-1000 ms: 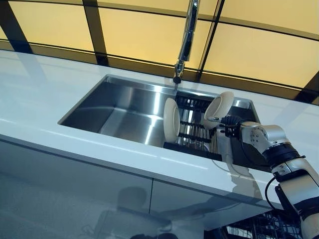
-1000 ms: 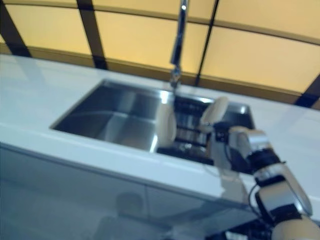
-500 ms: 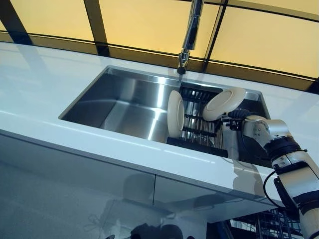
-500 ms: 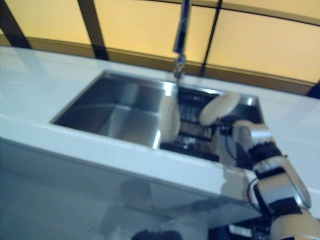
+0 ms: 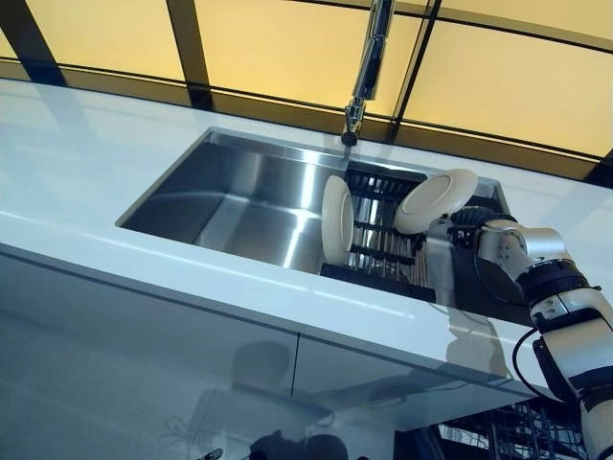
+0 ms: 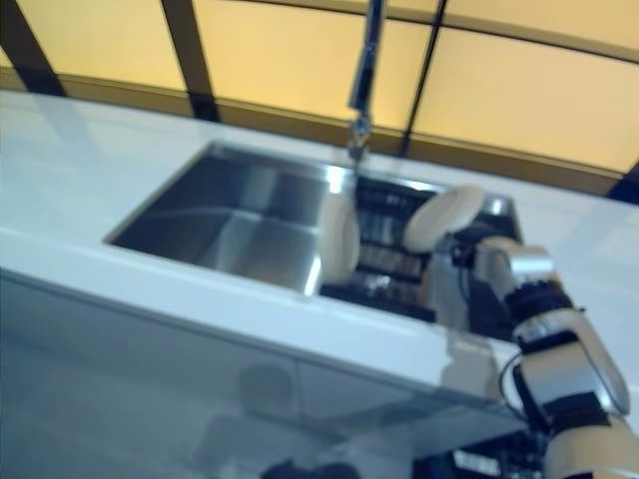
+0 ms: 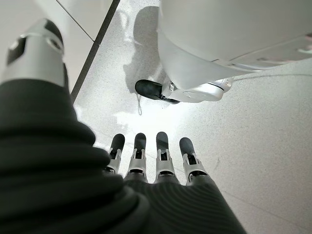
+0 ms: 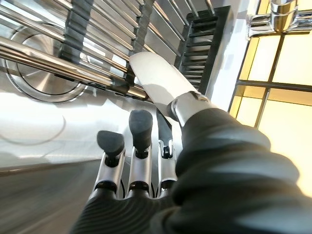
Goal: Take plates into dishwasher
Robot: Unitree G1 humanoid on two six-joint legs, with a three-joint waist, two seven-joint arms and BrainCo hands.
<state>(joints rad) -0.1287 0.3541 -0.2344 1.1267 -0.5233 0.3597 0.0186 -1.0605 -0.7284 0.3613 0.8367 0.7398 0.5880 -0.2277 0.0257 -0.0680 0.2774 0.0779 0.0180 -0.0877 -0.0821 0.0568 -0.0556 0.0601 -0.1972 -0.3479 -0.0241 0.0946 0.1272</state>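
**Right hand lifting one plate out of the sink rack**

Going left to right, you are looking down at a white counter with a steel sink set into it. The left part of the basin is bare. A tap is hanging over the back edge. In the right part of the sink a dark rack is holding one plate on edge, upright in its slots. Just right of that, a second plate is tilting in the rack, not yet clear of it, held at its lower rim by your right hand.

The risk, as I judge it, is the held plate slipping or swinging. The hold is on the rim only, so a quick turn of the wrist could let it pivot and strike the standing plate, the rack or the sink wall. The dishwasher baskets seem to lie low at the right, so the carry is long.

In the right wrist view, the thumb is pressing the plate's rim, pinching it against the hand; the other fingers are reaching nearly straight beside it. Your left hand is hanging over the floor, fingers straight and relaxed, holding nothing.
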